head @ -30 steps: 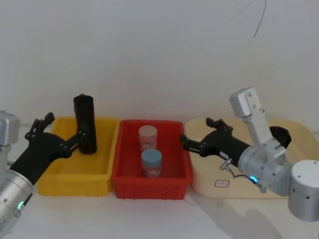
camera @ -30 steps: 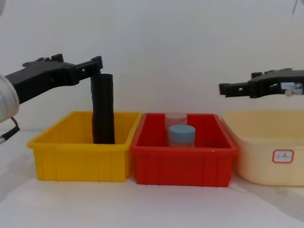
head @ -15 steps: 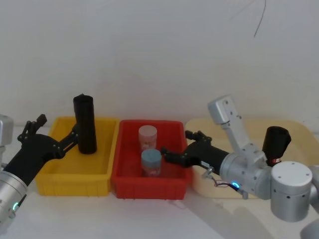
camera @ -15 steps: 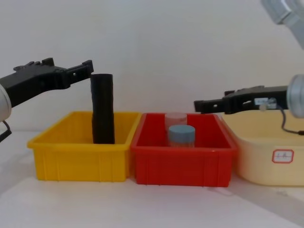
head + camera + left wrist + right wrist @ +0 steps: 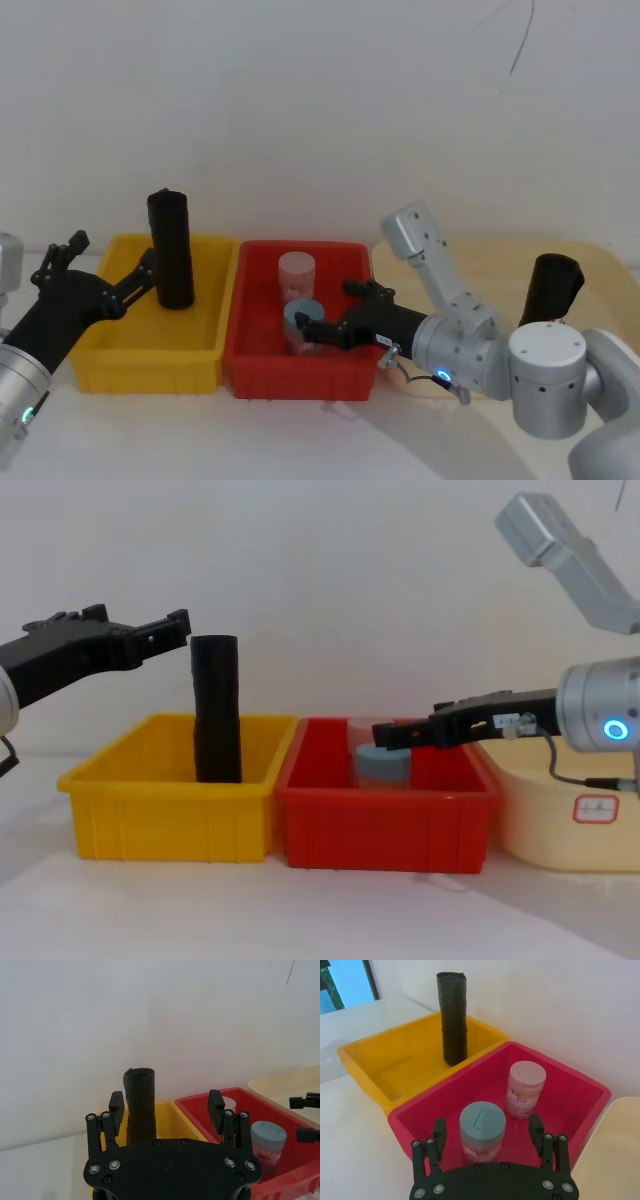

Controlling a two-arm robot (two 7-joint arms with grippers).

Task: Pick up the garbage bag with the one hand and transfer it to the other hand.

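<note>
Retreated left claw (image 5: 133, 282) beside garbage bag (image 5: 171, 249)

The left arm's black two-finger gripper (image 5: 128, 283), on a long black body behind a silver wrist with a green light, reaches forward from the robot's left side, level, its fingers (image 5: 116, 1107) spread wide with nothing between them. The right arm's black gripper (image 5: 326, 322), behind a fat silver wrist with a blue light, stretches across toward the left, held lower, fingers (image 5: 536, 1131) parted and empty.
</note>
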